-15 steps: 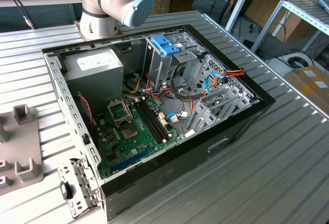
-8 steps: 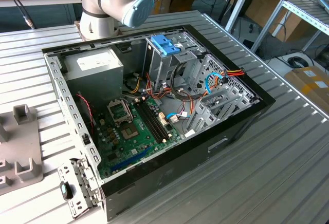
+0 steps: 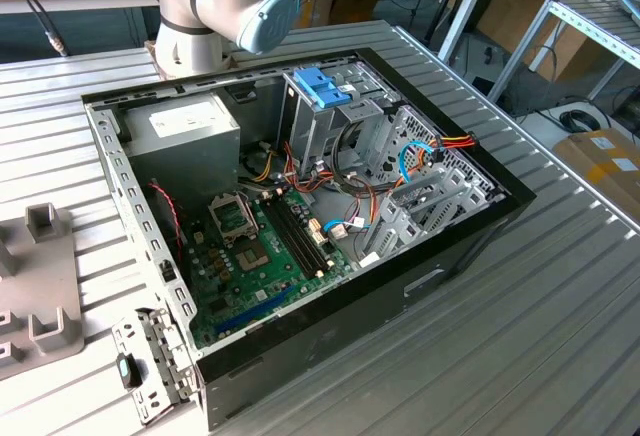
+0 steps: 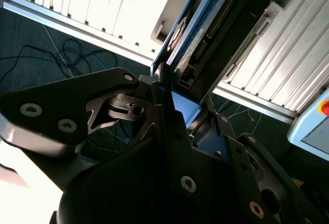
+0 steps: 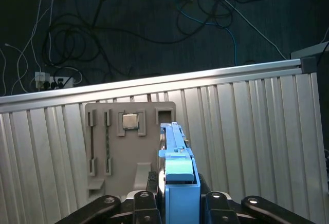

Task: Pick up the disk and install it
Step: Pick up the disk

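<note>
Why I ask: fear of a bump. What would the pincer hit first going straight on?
Likely the edge of the grey fixture tray or the ribbed metal table beside it, the blue-framed metal disk in the pincer leading; depth unclear.

The disk, flat with a blue plastic frame along its edges, sits edge-on, clamped between the jaws, above the ribbed surface.

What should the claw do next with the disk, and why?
I'd guess: carry it over towards the open computer case. The claw is shut on the disk, holding it above the grey tray on the table, and the drive cage is inside that case.
</note>
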You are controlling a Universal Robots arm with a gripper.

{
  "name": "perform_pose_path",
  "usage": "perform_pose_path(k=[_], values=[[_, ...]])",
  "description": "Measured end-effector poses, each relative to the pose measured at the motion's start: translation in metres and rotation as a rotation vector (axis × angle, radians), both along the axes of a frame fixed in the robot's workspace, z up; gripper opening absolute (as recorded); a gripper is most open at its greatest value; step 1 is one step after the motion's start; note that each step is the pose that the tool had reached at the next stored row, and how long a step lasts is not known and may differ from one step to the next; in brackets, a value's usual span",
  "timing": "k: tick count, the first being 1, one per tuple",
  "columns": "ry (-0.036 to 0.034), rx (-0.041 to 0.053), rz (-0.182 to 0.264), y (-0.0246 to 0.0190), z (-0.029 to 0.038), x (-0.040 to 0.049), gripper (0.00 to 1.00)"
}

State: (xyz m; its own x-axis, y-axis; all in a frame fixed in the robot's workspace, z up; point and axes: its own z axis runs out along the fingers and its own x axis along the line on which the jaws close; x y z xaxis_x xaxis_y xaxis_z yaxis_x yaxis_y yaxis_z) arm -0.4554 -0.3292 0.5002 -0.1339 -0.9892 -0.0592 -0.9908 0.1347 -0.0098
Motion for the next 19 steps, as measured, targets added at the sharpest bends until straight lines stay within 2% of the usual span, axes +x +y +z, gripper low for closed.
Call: perform_pose_path(k=[19], values=[[-0.0001, 0.0, 0.0, 0.0, -0.0001, 0.0122, 0.37]])
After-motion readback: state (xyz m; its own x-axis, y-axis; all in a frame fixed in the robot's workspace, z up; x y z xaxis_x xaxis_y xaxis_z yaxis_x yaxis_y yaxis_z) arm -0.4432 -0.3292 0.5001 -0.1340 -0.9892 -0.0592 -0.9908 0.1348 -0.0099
